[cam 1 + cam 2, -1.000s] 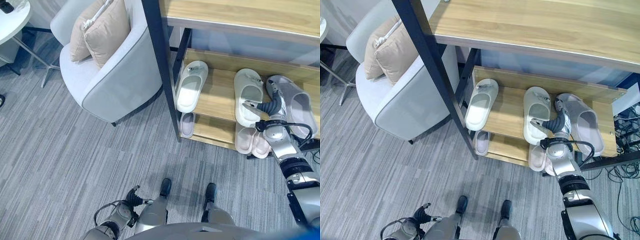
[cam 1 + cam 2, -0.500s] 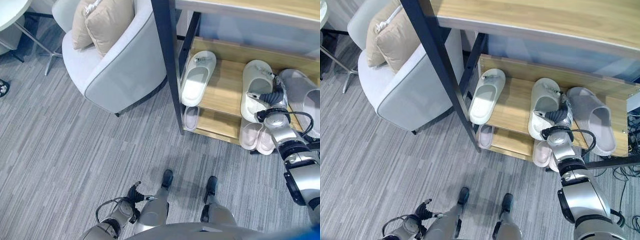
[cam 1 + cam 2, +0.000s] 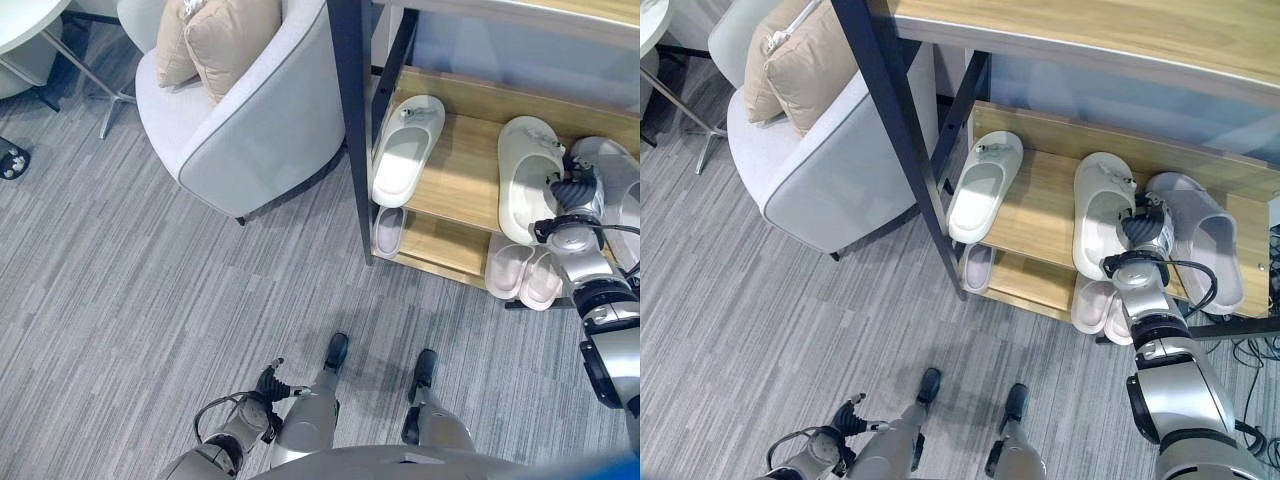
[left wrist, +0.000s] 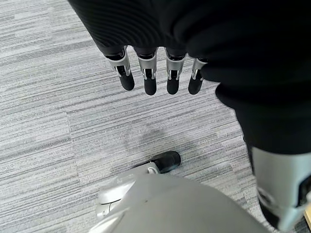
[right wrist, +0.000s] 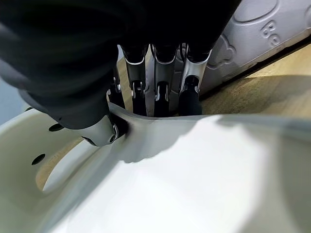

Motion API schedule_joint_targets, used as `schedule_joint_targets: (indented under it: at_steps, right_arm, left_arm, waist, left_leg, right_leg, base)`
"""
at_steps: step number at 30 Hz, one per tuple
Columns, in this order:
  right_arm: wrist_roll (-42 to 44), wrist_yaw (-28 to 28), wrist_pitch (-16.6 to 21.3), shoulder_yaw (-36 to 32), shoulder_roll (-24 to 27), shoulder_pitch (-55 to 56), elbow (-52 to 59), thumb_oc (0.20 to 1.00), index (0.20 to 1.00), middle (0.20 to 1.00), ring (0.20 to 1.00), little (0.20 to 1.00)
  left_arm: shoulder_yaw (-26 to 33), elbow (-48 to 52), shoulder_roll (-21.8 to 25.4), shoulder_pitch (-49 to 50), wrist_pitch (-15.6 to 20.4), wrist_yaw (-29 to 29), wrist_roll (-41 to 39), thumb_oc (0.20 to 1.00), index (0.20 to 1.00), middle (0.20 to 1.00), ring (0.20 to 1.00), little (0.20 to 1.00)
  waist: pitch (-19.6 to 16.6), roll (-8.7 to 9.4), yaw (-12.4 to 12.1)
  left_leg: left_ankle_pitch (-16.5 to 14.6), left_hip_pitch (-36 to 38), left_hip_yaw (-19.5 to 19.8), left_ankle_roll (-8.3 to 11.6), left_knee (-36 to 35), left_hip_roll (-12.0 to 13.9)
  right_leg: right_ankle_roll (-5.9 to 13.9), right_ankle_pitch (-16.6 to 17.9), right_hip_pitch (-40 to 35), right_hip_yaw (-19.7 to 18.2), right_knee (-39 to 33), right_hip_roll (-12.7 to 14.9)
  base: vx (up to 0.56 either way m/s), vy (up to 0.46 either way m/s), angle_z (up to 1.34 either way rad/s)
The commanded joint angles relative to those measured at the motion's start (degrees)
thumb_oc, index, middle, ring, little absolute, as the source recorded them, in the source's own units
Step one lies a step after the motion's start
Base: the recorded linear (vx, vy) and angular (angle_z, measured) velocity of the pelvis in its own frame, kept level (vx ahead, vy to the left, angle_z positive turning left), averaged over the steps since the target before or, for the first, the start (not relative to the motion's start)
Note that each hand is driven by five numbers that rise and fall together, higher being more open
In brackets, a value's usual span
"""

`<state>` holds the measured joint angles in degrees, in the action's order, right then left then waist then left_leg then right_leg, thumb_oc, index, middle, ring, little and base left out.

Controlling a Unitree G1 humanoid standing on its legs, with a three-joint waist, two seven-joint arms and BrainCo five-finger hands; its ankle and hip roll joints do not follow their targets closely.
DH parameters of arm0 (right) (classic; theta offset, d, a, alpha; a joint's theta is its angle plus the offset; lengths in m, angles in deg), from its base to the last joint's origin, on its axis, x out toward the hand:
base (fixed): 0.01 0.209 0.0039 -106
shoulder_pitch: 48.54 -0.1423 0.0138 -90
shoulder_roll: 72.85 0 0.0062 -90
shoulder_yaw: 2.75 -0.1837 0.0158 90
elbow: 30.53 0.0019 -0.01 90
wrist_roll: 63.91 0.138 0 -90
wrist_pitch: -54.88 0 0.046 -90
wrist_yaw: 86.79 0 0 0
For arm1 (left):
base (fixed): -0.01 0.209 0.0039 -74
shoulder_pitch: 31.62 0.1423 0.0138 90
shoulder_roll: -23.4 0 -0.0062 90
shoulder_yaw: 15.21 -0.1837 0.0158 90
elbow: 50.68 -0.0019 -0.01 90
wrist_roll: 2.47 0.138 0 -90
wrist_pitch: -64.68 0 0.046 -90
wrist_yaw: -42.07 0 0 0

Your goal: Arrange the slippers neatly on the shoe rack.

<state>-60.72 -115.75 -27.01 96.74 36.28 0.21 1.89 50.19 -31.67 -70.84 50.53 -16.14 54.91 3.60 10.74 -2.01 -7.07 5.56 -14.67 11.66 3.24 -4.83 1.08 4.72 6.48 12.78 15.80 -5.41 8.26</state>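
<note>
Off to my left
A grey armchair holds two beige cushions; a white round table stands beyond.

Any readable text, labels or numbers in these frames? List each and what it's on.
None readable.
Grey slipper: raised marks moulded into its surface, too unclear to read as letters.
White slipper pinched by the right robot hand: no print seen.
Shoe rack, armchair, cushions: no labels seen.
</note>
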Motion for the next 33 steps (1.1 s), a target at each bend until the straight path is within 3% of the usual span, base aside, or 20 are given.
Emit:
schedule_joint_targets:
  at_steps: [1,12,21,33]
  right_arm:
    - [2.16,-1.51,1.44,-1.17,-1.36,0.61,3.45,0.2,0.2,0.2,0.2,0.2]
    - [-0.91,-5.99,-0.42,-6.01,-6.32,5.14,11.59,0.2,0.2,0.2,0.2,0.2]
    - [0.1,-6.67,-2.98,-2.11,-3.95,-6.63,2.16,0.2,0.2,0.2,0.2,0.2]
    - [1.07,-6.34,-3.29,-0.49,-7.14,-7.32,2.97,0.2,0.2,0.2,0.2,0.2]
  left_arm:
    - [-3.41,-3.85,-2.98,-1.85,-0.31,0.81,0.03,1.0,1.0,1.0,1.0,1.0]
    - [-2.5,-4.78,-3.04,-2.89,-1.36,0.69,1.47,1.0,1.0,1.0,1.0,1.0]
    - [-2.64,-6.35,-0.77,-4.22,-1.41,1.59,1.9,1.0,1.0,1.0,1.0,1.0]
    - [-3.48,-5.8,-1.93,-5.62,-1.64,1.67,0.78,1.0,1.0,1.0,1.0,1.0]
  waist:
    - [-0.26,2.25,-1.27]
    - [-0.49,4.14,-1.73]
    - [-0.05,4.51,-2.77]
    - [-0.32,4.76,-2.81]
  left_leg:
    - [-2.82,-0.59,-0.25,1.98,-0.17,-0.59]
    - [-3.81,-0.1,1.28,1.01,-0.17,-1.16]
    - [-3.19,-3.07,1.7,0.79,-0.17,-3.0]
    - [-3.27,-3.47,2.75,0.55,-0.17,-3.52]
  right_leg:
    - [5.17,-6.34,-6.76,-0.16,0.41,3.45]
    - [5.38,-6.41,-7.77,1.09,0.41,4.09]
    - [6.22,-4.44,-5.09,0.97,0.41,5.57]
    - [6.29,-4.38,-5.37,2.08,0.41,6.16]
  base:
    - [0.01,0.04,0.05]
    - [0.0,0.044,0.09]
    - [-0.02,0.074,0.07]
    - [0.01,0.015,0.0]
